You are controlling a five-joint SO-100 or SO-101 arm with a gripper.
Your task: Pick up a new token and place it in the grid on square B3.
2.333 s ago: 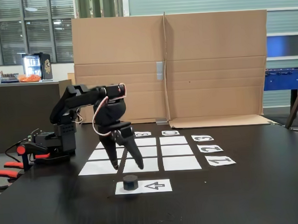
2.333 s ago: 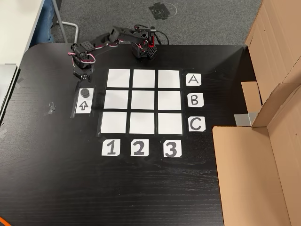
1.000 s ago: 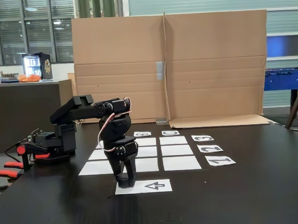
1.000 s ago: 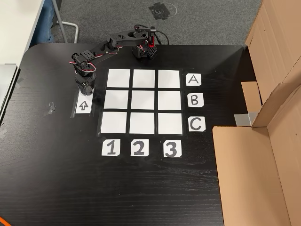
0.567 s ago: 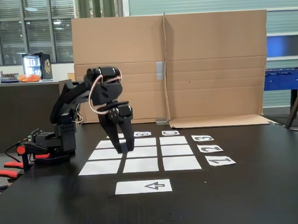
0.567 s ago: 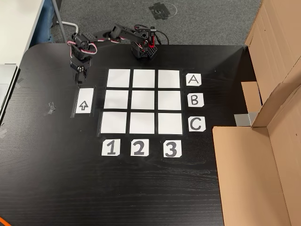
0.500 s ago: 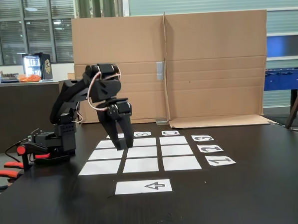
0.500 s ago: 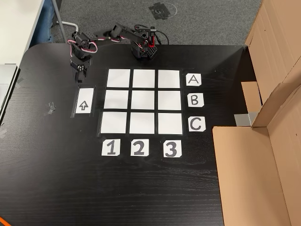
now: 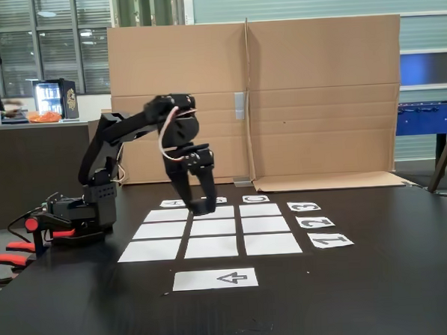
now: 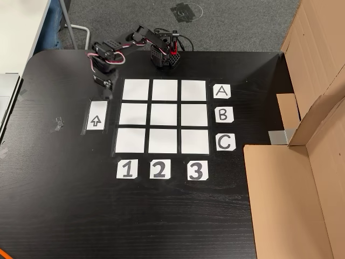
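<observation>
Tool [image 9: 201, 208] raised above surface [image 10: 64, 205], fingers clamped on token [image 9: 202, 208] at tips. Square B3 [image 10: 194, 114] well apart, across grid [image 10: 164, 90]. Risk: shallow pinch slips during traverse; token drops onto wrong square.

Matte black arm [image 9: 124, 131] with looping pale cable, red-accented base, tapered black claw [image 9: 198, 206].
</observation>
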